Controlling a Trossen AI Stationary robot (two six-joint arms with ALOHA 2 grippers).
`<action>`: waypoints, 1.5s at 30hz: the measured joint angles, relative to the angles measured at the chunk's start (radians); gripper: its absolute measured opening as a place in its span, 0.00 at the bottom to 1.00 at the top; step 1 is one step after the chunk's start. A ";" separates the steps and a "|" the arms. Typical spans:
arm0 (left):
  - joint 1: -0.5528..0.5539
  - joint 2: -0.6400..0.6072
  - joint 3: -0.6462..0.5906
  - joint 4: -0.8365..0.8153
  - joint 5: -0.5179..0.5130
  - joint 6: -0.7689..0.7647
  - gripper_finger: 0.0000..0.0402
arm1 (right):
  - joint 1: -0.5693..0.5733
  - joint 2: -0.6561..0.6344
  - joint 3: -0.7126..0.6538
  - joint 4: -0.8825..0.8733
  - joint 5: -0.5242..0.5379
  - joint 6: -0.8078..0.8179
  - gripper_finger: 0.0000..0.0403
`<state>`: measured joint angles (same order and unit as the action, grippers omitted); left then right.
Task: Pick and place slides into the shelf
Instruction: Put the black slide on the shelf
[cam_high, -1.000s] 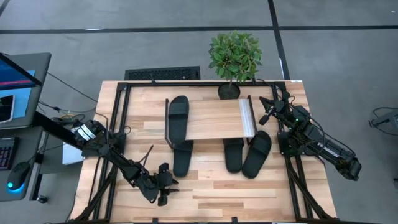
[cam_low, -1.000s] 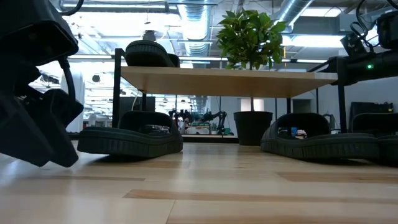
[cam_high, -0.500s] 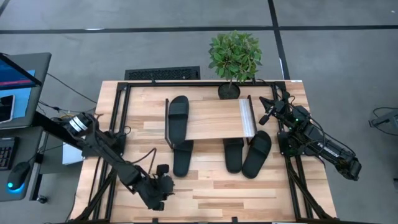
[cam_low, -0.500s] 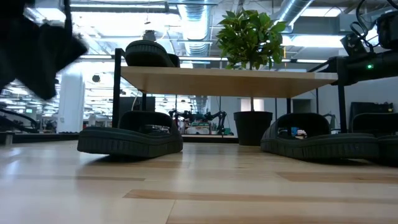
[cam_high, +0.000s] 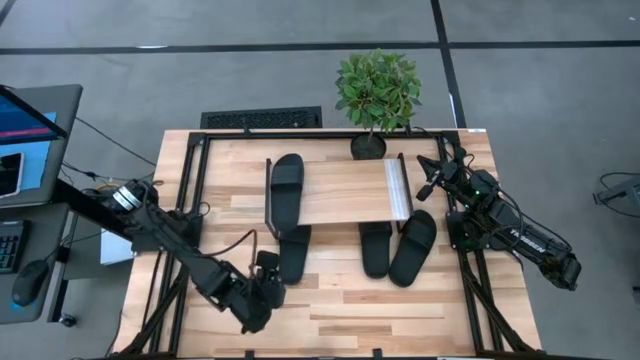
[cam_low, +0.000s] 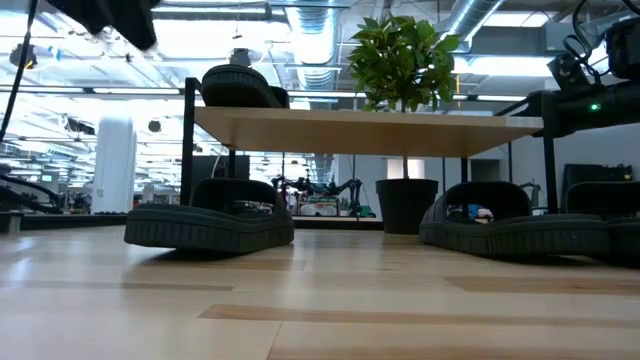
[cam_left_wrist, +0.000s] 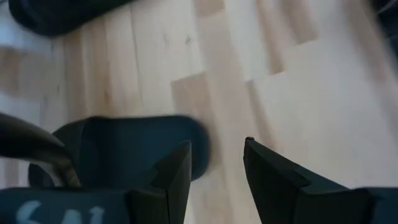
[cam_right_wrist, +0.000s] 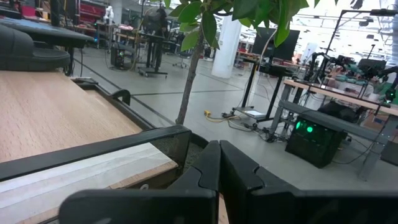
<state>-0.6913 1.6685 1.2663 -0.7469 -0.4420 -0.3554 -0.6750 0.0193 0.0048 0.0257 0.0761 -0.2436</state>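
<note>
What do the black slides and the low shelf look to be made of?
The black open-toe slides look like matte rubber or foam: uniform dull black, no shine, soft rounded edges. The low rectangular shelf looks like light wood with visible grain, probably unvarnished or satin, on thin black legs, likely metal.

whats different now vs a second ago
The left gripper has lifted off the tabletop, rising out of the low view's left side to its top edge, and is by the near end of the slide lying half under the shelf. Its fingers are open and hold nothing. All four slides, the shelf, the plant and the shut right gripper stayed put.
</note>
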 joint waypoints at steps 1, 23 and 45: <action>0.007 0.003 0.000 -0.021 0.000 0.000 0.34 | 0.000 0.000 0.000 0.000 0.000 0.000 0.00; 0.078 0.169 -0.011 0.027 0.092 0.004 0.34 | 0.000 0.000 0.000 0.002 0.002 0.000 0.00; 0.084 0.214 -0.010 0.055 0.067 0.024 0.34 | 0.000 0.000 0.000 0.001 0.003 0.000 0.00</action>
<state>-0.6075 1.8829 1.2559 -0.6920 -0.3752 -0.3311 -0.6747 0.0193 0.0046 0.0265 0.0788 -0.2436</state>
